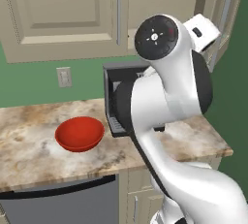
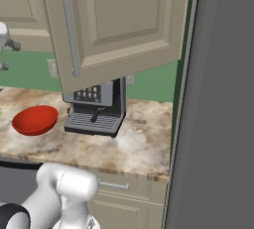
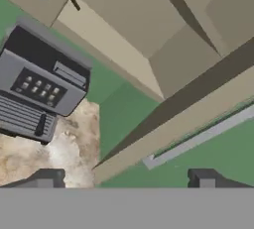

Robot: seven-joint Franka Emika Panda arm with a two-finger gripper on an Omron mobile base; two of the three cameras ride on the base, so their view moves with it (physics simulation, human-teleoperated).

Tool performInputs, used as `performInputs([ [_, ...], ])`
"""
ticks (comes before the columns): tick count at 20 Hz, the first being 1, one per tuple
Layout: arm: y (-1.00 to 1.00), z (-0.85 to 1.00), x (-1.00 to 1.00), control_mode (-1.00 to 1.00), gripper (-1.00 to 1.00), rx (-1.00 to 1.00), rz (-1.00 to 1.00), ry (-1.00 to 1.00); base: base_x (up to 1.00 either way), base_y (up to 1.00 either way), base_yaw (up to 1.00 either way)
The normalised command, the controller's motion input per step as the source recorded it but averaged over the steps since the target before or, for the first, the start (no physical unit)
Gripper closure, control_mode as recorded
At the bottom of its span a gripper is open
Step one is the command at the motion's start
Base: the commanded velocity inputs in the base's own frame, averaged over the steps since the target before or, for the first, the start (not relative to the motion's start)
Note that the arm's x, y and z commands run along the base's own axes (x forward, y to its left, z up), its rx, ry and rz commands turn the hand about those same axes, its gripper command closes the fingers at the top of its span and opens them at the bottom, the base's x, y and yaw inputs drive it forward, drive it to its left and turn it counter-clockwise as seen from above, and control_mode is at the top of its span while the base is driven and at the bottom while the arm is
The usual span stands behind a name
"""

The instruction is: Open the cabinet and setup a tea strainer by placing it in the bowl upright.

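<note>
Here the fingers [image 3: 124, 178] stand spread wide, grasping nothing, just beside the swung-open cabinet [image 2: 119, 25] door's handle [image 3: 198, 139]. Farther off, the red bowl [image 1: 79, 134] sits on the marble tabletop [image 1: 29, 155] beside the coffee machine [image 2: 96, 106].

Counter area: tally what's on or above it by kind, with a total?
bowl: 1, red, on the counter
coffee machine: 1, on the counter
cabinet doors: 2, left door closed, right door swung open
wall outlets: 2
Total: 6
</note>
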Motion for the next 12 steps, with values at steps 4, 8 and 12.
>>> performInputs([
  [4, 0.0, -0.37, 0.75, -1.0, -1.0, -0.5, 0.0, 0.29, 0.0, 0.0, 0.0],
  [8, -0.06, -0.38, 0.65, -1.0, -1.0, -0.39, 0.0, 0.19, 0.0, 0.0, 0.0],
  [12, -0.15, -0.17, 0.56, -1.0, -1.0, -0.26, 0.0, 0.27, 0.0, 0.0, 0.0],
])
